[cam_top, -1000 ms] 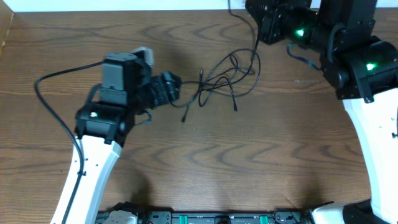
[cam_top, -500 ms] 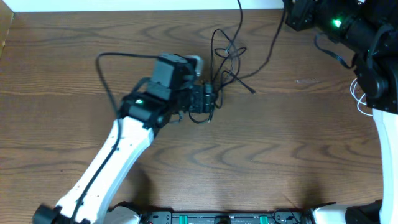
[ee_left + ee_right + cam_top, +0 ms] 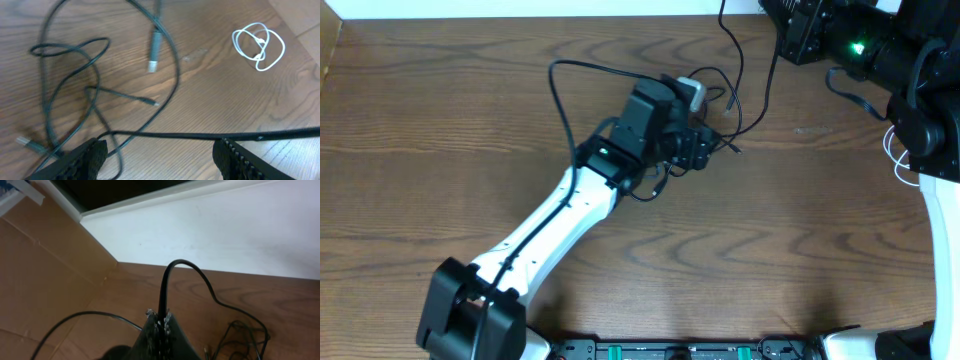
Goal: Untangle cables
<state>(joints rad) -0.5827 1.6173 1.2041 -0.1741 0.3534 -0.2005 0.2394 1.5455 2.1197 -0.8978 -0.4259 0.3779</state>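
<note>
Wooden desk (image 3: 430,130). Black cable (image 3: 154,47) lies looped near the far edge; white cable (image 3: 259,50) lies coiled apart, by the right edge. Right gripper (image 3: 159,323) pinches the black cable, lifted at the far right corner. Left gripper (image 3: 160,160) hangs over the loops, jaws spread. Likely step: loosening the loops. Next: close on one strand and draw it clear.

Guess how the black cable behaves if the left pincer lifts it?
Probably floppy: the black cable lies in loose, irregular loops. Likely light, since it is thin. Crossing strands may drag along, and the right pincer grips one stretch, so it could pull taut.
</note>
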